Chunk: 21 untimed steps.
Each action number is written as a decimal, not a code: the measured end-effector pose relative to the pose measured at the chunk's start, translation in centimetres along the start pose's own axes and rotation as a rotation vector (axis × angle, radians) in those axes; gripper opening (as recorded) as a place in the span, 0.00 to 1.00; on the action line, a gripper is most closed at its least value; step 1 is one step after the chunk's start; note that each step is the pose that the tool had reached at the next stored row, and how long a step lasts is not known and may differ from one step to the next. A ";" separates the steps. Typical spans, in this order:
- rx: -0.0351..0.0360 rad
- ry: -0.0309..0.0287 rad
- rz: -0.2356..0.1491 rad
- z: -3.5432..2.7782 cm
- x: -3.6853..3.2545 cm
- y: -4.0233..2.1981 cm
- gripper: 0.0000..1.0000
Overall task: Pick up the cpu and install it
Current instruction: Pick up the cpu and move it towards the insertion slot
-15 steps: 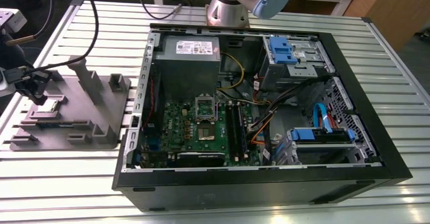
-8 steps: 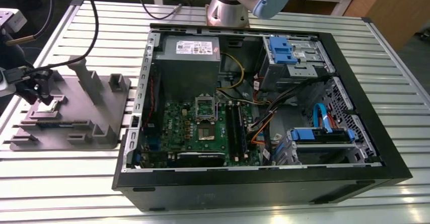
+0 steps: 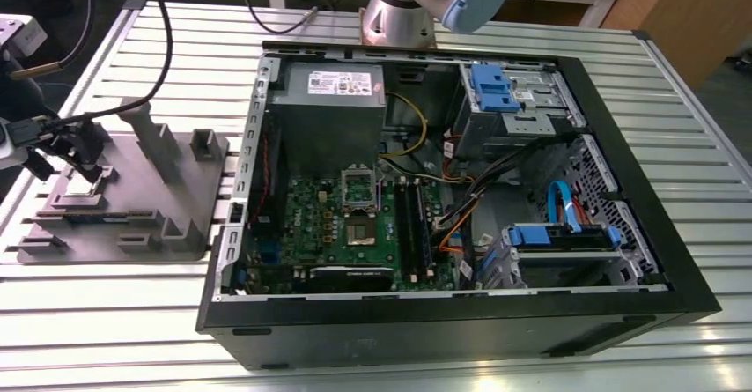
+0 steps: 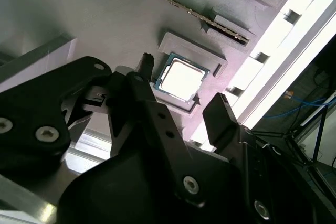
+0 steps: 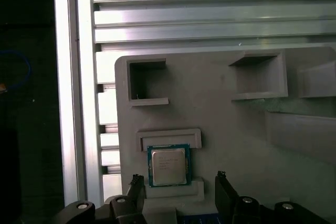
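Note:
The cpu point(image 5: 168, 165) is a small square chip with a pale metal top, lying flat in a shallow pocket of the grey tray point(image 3: 129, 203). In both wrist views my gripper point(image 5: 178, 178) is open, with one black fingertip on each side of the chip point(image 4: 181, 80) and a gap to it on both sides. In the exterior view the gripper point(image 3: 84, 167) hangs over the tray at that view's left. The green board's silvery socket frame point(image 3: 358, 189) lies inside the open computer case.
The open black computer case point(image 3: 470, 321) holds a grey labelled metal box point(image 3: 329, 101), drive cages with blue clips point(image 3: 499, 88) and loose cables. Upright blocks point(image 3: 158, 132) rise from the tray beside the gripper. Everything rests on a slatted aluminium table point(image 3: 106, 339).

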State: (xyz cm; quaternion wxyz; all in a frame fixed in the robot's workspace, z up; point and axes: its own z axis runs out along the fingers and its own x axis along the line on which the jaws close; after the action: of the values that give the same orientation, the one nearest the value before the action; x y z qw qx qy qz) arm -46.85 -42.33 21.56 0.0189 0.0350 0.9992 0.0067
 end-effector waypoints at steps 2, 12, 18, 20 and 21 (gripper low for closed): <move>-0.0001 0.0000 0.000 0.00 0.00 0.00 0.65; -0.0048 0.0003 0.000 1.36 0.05 -0.02 0.65; -0.0061 0.0004 0.000 2.04 0.08 -0.03 0.65; -0.0073 0.0005 -0.001 2.28 0.09 -0.02 0.65; -0.0081 0.0006 -0.002 2.38 0.09 -0.02 0.65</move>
State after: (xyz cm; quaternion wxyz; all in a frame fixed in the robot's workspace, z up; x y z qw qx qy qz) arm -46.85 -42.31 19.17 0.0187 0.0341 0.9992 0.0108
